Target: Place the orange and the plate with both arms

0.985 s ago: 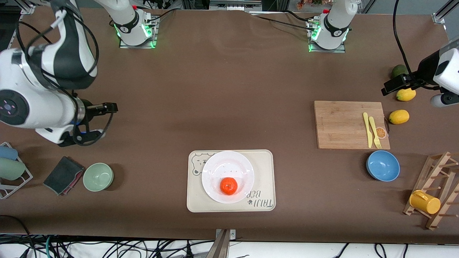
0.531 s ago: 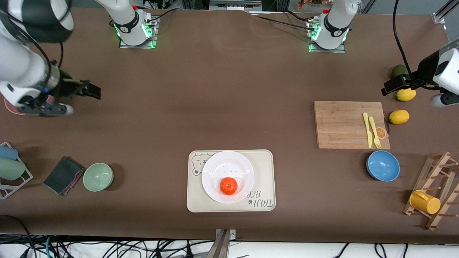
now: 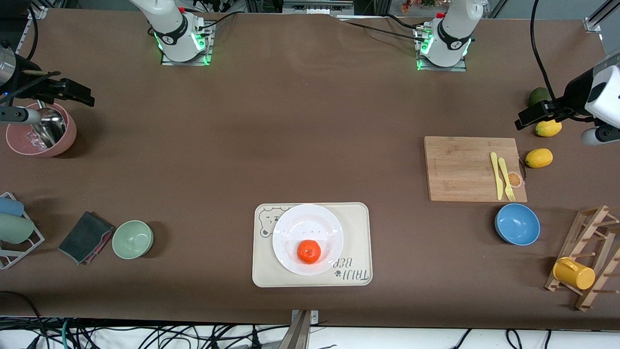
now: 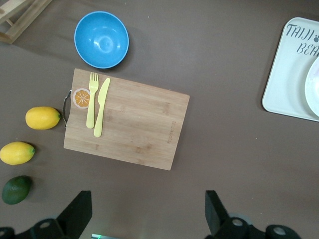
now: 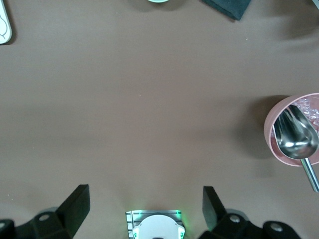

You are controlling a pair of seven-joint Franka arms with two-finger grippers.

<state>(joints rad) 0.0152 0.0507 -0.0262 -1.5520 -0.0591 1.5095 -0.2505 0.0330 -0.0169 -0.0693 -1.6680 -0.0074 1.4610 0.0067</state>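
The orange (image 3: 308, 251) rests on the white plate (image 3: 305, 222), on the part of it nearer the front camera. The plate lies on a cream bear-printed tray (image 3: 357, 228) near the table's front edge; a sliver of the plate (image 4: 315, 89) shows in the left wrist view. My right gripper (image 3: 86, 96) hangs open and empty over the table next to a pink bowl, at the right arm's end. My left gripper (image 3: 521, 121) hangs open and empty over the table by a lemon and a lime, at the left arm's end. Both sets of fingers (image 4: 79, 211) (image 5: 77, 204) stand wide apart over bare table.
A pink bowl (image 3: 68, 138) holds a metal scoop. A green bowl (image 3: 132, 239), dark cloth (image 3: 85, 236) and cup rack (image 3: 14, 232) sit toward the right arm's end. Cutting board (image 3: 460, 167) with yellow cutlery, lemons (image 3: 538, 158), lime (image 3: 538, 95), blue bowl (image 3: 517, 224) and mug rack (image 3: 588, 271) sit toward the left arm's end.
The right arm has swung back and up, uncovering the pink bowl. The left arm, orange and plate have not moved.
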